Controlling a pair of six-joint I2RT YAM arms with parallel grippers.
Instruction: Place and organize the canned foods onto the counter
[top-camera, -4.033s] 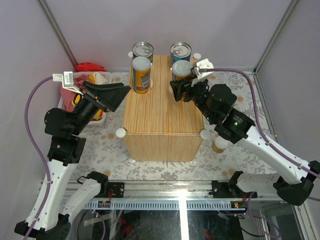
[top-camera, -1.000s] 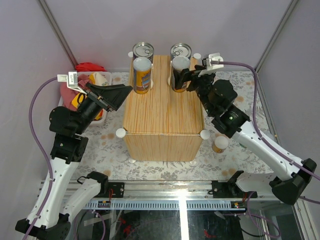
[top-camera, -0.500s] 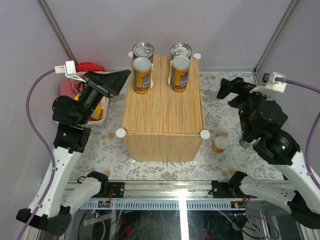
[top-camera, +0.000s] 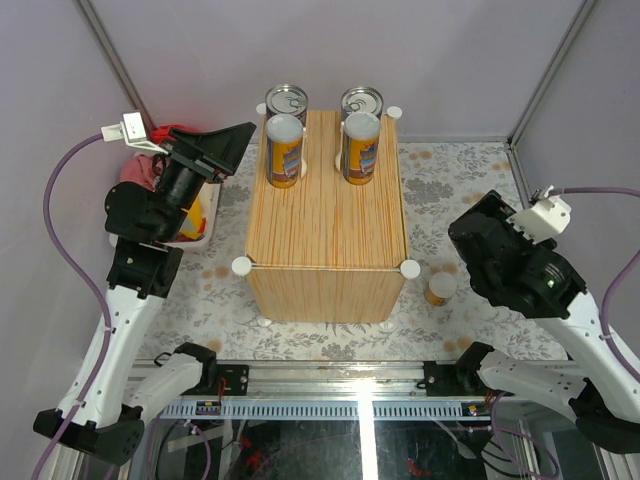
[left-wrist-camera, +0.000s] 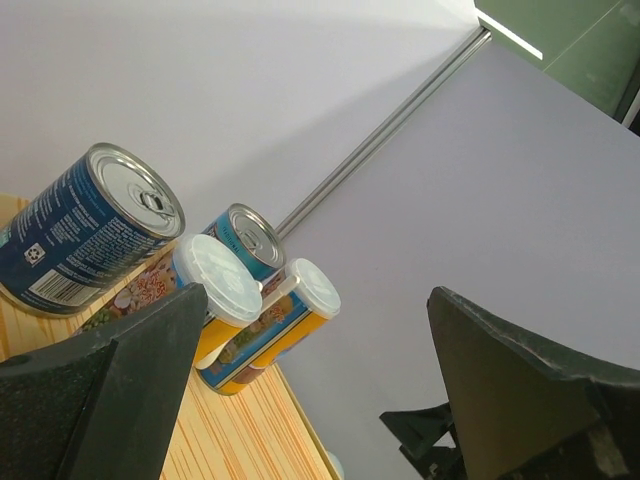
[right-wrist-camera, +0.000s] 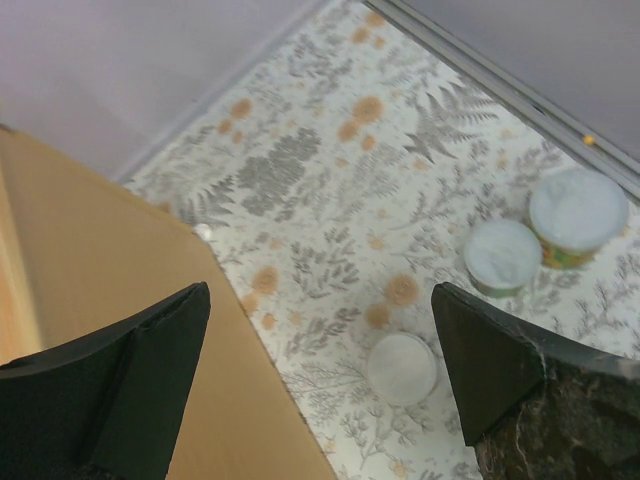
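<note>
The counter (top-camera: 325, 215) is a wood-grain box in the middle. Four canned foods stand at its far end: two blue silver-topped cans (top-camera: 286, 101) (top-camera: 361, 100) and, in front of them, two orange white-lidded cans (top-camera: 284, 150) (top-camera: 361, 147). My left gripper (top-camera: 235, 150) hangs open and empty left of them; its wrist view shows all four, such as a blue can (left-wrist-camera: 85, 235) and an orange can (left-wrist-camera: 290, 310). My right gripper (right-wrist-camera: 320, 290) is open and empty above the floral mat, right of the counter (right-wrist-camera: 90, 300). Three white-lidded cans (right-wrist-camera: 401, 368) (right-wrist-camera: 502, 256) (right-wrist-camera: 578, 212) stand on the mat below it.
A white bin (top-camera: 190, 232) with red and yellow cloths sits left of the counter, under my left arm. One floor can (top-camera: 438, 288) shows by the counter's near right knob; my right arm (top-camera: 520, 275) covers the others. Grey walls and metal posts enclose the cell.
My right gripper let go of the orange can at the counter's far right and pulled back right and nearer, now over the mat. My left gripper rose and shifted slightly towards the back.
</note>
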